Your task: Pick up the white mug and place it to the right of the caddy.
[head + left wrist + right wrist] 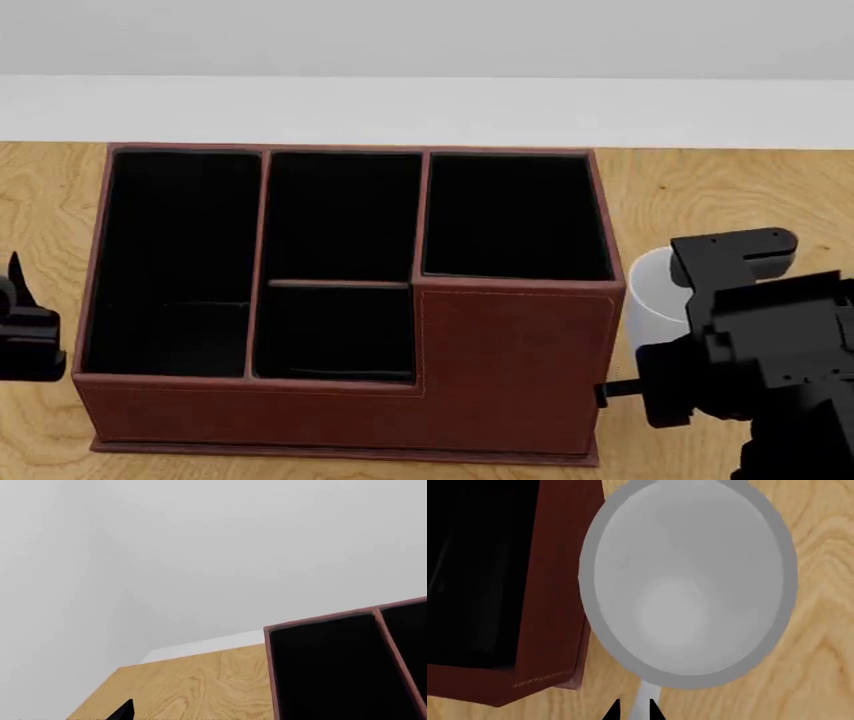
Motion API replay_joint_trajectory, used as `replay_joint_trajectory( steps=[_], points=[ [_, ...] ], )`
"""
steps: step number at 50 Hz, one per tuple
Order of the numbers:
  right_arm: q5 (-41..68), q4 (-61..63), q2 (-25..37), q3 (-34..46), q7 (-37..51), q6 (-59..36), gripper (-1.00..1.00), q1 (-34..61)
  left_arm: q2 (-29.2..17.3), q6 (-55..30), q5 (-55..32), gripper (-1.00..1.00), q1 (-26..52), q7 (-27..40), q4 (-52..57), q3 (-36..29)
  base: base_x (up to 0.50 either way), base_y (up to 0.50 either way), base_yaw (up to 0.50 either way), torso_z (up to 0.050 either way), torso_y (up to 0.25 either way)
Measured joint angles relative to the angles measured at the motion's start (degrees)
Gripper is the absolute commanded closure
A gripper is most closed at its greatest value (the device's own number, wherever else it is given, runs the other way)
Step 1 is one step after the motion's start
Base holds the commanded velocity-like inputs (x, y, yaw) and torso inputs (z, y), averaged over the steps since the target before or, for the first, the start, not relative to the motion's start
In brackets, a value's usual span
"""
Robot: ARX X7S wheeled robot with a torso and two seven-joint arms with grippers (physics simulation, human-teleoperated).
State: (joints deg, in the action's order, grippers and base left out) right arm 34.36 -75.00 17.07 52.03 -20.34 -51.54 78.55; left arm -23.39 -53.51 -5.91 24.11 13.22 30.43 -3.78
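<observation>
White mug (687, 580): plain glossy white, grey-shaded inside, no pattern. Caddy (514, 365): reddish-brown leather look w/ faint lighter stitch line along front edges; compartments lined black. Counter (694, 200): light tan wood w/ darker wavy grain. Wall behind (427, 40): pale grey, w/ white strip at far counter edge. Right gripper (632, 711) & left gripper (20, 335): black.

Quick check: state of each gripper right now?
Left gripper: only partly in view at the table's left edge, holding nothing visible; open or shut cannot be told.
Right gripper: shut on the white mug, beside the caddy.
</observation>
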Motion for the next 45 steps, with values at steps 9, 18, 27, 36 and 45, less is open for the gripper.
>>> replay_joint_trajectory(
  steps=[9,18,27,36,45],
  points=[
    [-11.19,0.00,-1.06,-8.56,-2.47,-2.56,1.00,-0.80,0.19,0.67,-0.11,-1.00,-0.41,0.18,-0.38,0.03,0.00,0.00,0.00,0.000,0.001],
    [-21.64,0.00,-1.95,-14.78,-4.97,-5.31,1.00,-1.38,0.25,1.03,-0.53,-1.00,-1.05,0.28,-0.05,0.81,0.00,0.00,0.00,0.000,0.000],
    [-28.30,0.00,-2.74,-17.66,-6.73,-7.71,1.00,-1.88,0.18,1.01,-0.92,-1.00,-1.54,0.40,0.54,1.72,0.00,0.00,0.00,0.000,0.000],
    [-31.46,0.00,-3.22,-19.10,-7.96,-9.19,1.00,-2.19,-0.06,0.27,-1.25,-1.00,-1.53,0.48,1.58,2.36,0.00,0.00,0.00,0.000,0.001],
    [-32.86,0.00,-3.41,-19.46,-8.68,-10.07,1.00,-2.39,-0.35,-0.42,-1.51,-1.00,-1.80,0.61,2.72,3.10,0.00,0.00,0.00,0.000,0.000]
  ],
)
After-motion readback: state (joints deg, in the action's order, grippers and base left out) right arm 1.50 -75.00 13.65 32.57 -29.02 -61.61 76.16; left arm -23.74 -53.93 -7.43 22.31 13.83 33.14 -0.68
